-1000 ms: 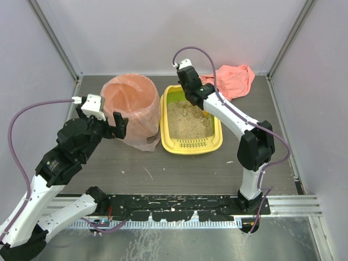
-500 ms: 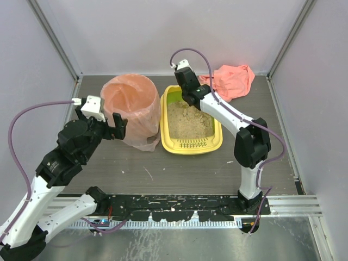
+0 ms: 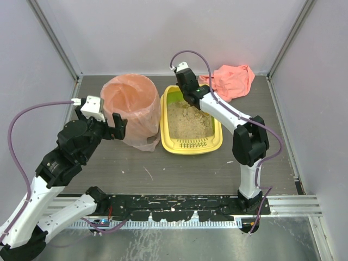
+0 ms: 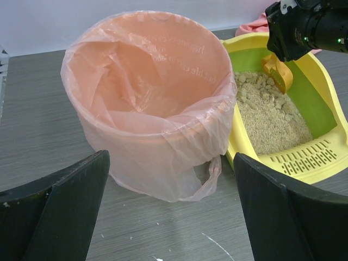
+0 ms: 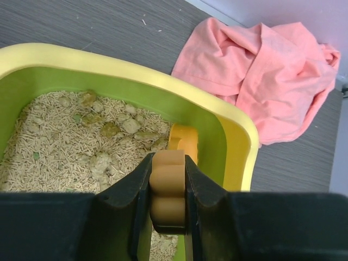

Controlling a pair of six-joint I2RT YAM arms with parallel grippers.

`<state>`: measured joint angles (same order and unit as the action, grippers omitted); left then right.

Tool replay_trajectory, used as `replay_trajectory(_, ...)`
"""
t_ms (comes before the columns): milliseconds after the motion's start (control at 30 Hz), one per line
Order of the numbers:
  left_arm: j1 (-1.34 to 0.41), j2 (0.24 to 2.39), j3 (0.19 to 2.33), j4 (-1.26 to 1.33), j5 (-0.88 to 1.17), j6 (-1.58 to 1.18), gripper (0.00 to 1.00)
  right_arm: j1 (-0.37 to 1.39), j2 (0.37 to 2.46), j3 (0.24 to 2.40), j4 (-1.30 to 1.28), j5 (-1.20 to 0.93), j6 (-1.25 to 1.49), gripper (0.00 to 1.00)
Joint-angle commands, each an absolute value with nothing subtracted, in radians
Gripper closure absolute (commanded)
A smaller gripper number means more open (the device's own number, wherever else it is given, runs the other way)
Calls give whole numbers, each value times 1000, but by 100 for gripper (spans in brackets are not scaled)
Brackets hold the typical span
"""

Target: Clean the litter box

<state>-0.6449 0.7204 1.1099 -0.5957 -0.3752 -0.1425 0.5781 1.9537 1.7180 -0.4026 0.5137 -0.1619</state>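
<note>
Clenching the handle of an orange scoop (image 5: 184,142), the right gripper (image 5: 168,182) hangs over the 12 o'clock end of the litter box (image 3: 191,145), with the scoop's head at the lumpy litter (image 5: 81,147) by the green inner wall. The box sits mid-table, with a pink-bagged bin (image 3: 130,109) just beside it at 9 o'clock and a pink cloth (image 3: 234,80) at 1 o'clock. Spread wide and empty, the left gripper (image 3: 103,120) hovers at the bin's 8 o'clock.
</note>
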Motion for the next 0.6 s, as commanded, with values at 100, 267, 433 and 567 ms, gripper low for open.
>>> replay_trajectory(100, -638, 735, 1123, -551, -377, -156, 2, 571, 1901, 1776, -432, 292, -49, 100)
replay_trajectory(267, -639, 757, 1140, -554, -363, -159, 2, 570, 1874, 1807, -459, 201, 21, 99)
replay_trajectory(433, -639, 762, 1141, -550, -357, -166, 2, 566, 1871, 1836, -483, 188, 72, 99)
replay_trajectory(567, -639, 768, 1141, -548, -353, -166, 2, 519, 1852, 1796, -461, 101, 141, 99)
